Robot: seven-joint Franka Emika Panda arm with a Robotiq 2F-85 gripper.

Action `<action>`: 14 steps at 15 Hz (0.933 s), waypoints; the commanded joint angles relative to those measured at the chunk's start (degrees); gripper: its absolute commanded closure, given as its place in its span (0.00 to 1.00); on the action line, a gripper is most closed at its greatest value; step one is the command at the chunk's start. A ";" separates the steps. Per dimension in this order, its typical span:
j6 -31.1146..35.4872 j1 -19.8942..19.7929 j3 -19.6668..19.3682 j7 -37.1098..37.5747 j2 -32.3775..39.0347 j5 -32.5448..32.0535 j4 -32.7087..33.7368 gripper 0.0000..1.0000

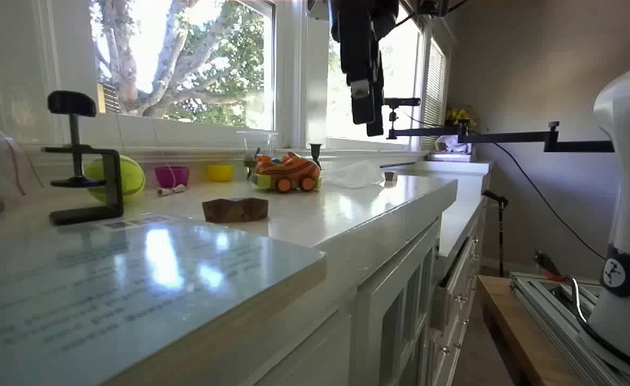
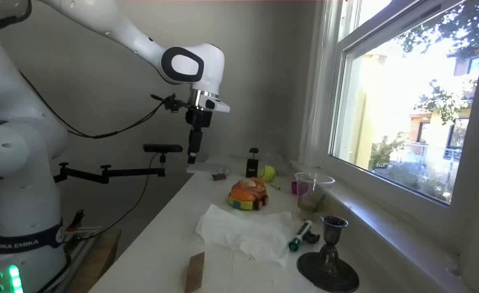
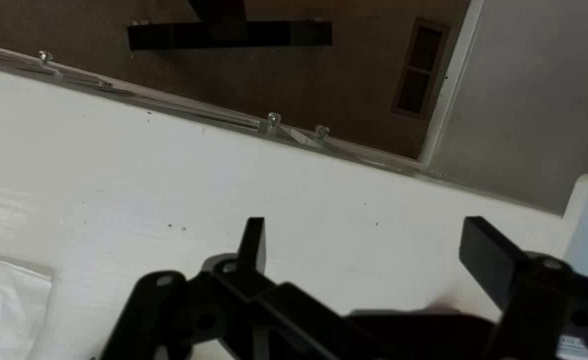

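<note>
Reads as an early stage, judging by layout alone. Got gripper (image 3: 366, 240) hanging above white countertop (image 3: 324, 190), with wide-spread fingers, holding nothing as far as visible. Seeing countertop past the fingertips in wrist view. Can't identify dark reddish blur (image 3: 424, 330) low between the fingers there; could be gripper hardware or something beneath.

Found orange striped toy car (image 2: 247, 193) sitting on its wheels on the countertop, below fingertip level and apart from the gripper in both exterior views. Found small brown block (image 1: 234, 210) on the same surface, near pale-blue printed board (image 1: 133, 300). Can't rank car against block for closeness to the gripper.

Would mark as done: only having the gripper overhead with fingers apart. Would mark as undone: reaching down, making contact, closing, lifting. Can't credit any finished placement from these views.

Also seeing tennis ball (image 1: 133, 179) just beside black clamp (image 1: 114, 182), plus magenta cup (image 1: 172, 175) and yellow cup (image 1: 220, 172) near the window (image 1: 186, 80). In an exterior view, also spotting crumpled white sheet (image 2: 243, 234), with green marker (image 2: 300, 236) just beside it and dark metal candlestick (image 2: 328, 260) near the marker. Can't tell paper from plastic on that sheet. Touching none of these, by the look of both exterior views.
</note>
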 commanded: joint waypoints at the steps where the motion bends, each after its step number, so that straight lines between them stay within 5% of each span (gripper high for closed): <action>1: -0.11 -0.14 0.10 -0.05 0.01 0.03 0.10 0.00; 14: 0.26 -0.44 0.24 0.42 -0.01 -0.54 -0.08 0.00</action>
